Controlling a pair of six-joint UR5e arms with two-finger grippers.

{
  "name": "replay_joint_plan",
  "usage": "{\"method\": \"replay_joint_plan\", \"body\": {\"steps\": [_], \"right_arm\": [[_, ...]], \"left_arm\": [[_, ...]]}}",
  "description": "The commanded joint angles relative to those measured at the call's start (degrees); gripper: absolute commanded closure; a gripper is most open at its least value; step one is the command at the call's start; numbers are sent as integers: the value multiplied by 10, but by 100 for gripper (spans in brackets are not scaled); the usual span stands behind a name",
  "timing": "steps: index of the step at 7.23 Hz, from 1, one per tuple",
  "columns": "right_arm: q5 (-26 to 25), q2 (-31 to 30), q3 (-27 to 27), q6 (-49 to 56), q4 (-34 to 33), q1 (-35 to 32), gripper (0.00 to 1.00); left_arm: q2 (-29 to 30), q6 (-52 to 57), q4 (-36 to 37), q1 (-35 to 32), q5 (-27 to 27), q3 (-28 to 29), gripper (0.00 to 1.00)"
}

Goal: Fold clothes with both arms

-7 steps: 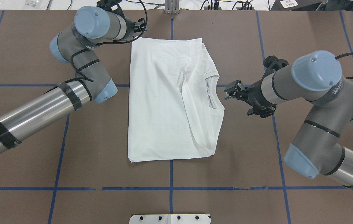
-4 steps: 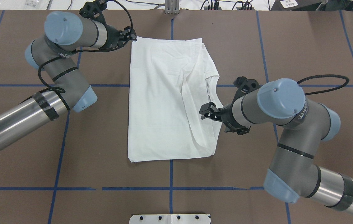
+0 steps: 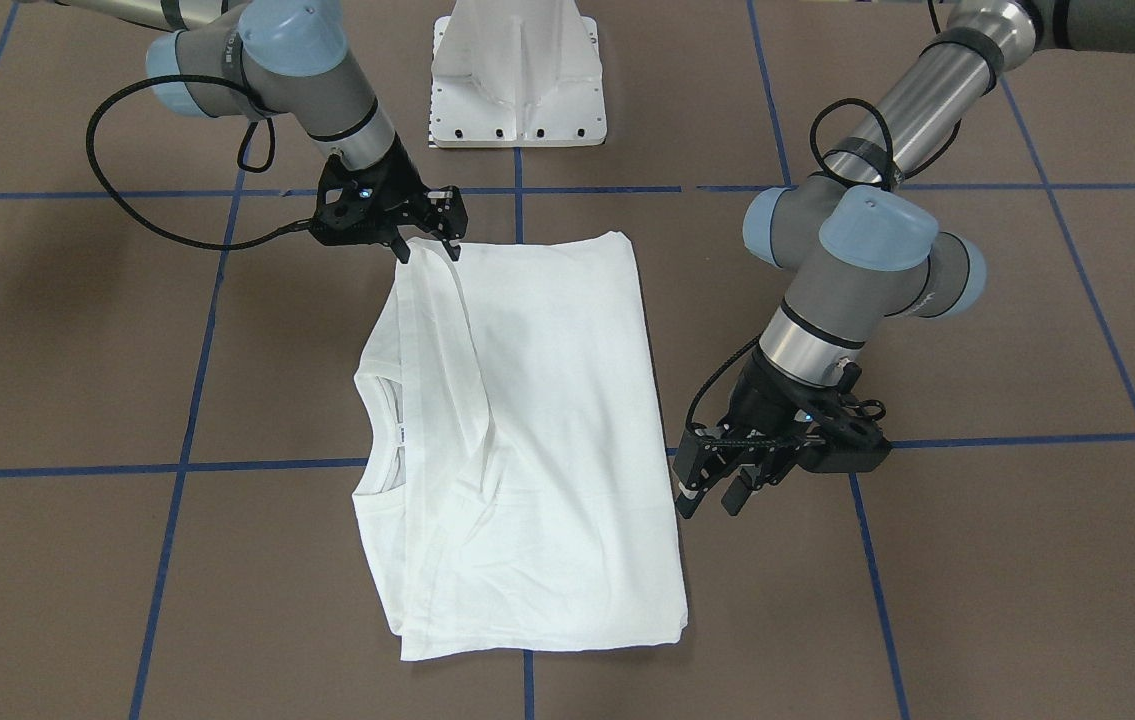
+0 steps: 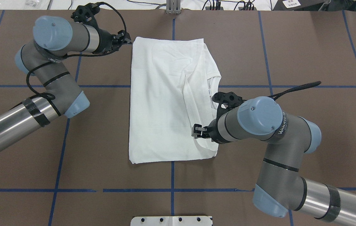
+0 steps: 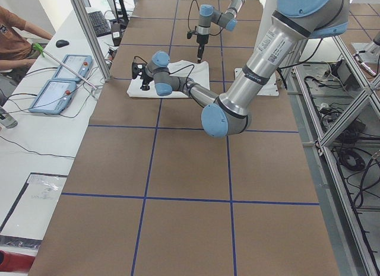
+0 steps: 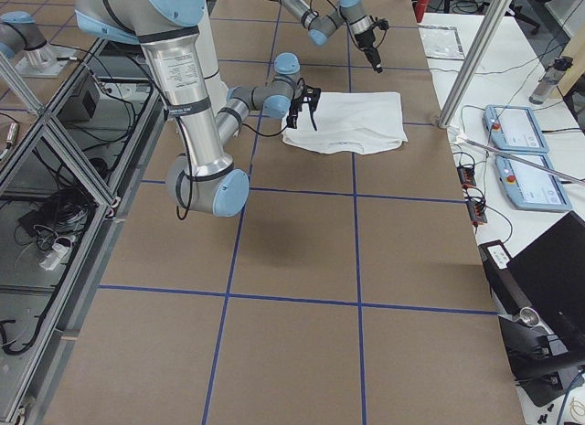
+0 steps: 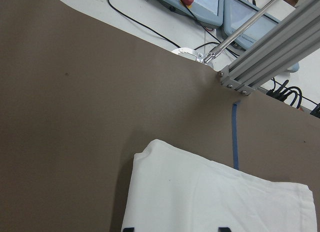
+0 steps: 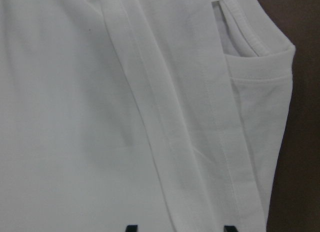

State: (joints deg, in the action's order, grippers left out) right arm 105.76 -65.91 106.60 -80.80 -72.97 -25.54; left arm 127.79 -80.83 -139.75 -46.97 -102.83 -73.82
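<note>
The white shirt (image 4: 159, 103) lies folded flat in the middle of the brown table, collar (image 4: 214, 94) toward my right arm; its printed text is hidden. My left gripper (image 4: 128, 39) is open, just off the shirt's far left corner; the left wrist view shows that corner (image 7: 150, 147) ahead of the gripper (image 7: 175, 229). My right gripper (image 4: 195, 131) is open and hovers over the folded sleeve edge at the shirt's near right; the right wrist view shows cloth (image 8: 75, 117) beneath the gripper (image 8: 180, 228). The front view shows the left gripper (image 3: 709, 500) and the right gripper (image 3: 429, 248).
The white pedestal base (image 3: 517, 80) stands at the table's robot side. Blue tape lines (image 4: 172, 179) cross the brown table (image 4: 102, 175). An aluminium frame post (image 7: 265, 57) and control panels (image 5: 59, 80) stand beyond the far edge.
My right gripper swung from beside the collar in over the shirt's near right part. My left arm pulled back to the left, its gripper now just off the far left corner.
</note>
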Motion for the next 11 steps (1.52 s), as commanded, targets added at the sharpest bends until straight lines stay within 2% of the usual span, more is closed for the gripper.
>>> {"method": "replay_joint_plan", "body": {"steps": [1, 3, 5, 6, 7, 11], "right_arm": [[0, 10, -7, 105, -9, 2, 37], [1, 11, -26, 199, -9, 7, 37], [9, 10, -38, 259, -10, 8, 46], [13, 10, -37, 260, -14, 10, 60], [13, 11, -33, 260, -18, 10, 98], [17, -4, -12, 258, -28, 8, 100]], "left_arm": [[-3, -1, 0, 0, 0, -2, 35], [-5, -1, 0, 0, 0, -2, 35], [-5, -6, 0, 0, 0, -2, 34], [-4, -6, -1, 0, -1, -2, 34], [-4, -6, -1, 0, -1, -2, 34], [-9, -8, -1, 0, 0, -17, 32]]}}
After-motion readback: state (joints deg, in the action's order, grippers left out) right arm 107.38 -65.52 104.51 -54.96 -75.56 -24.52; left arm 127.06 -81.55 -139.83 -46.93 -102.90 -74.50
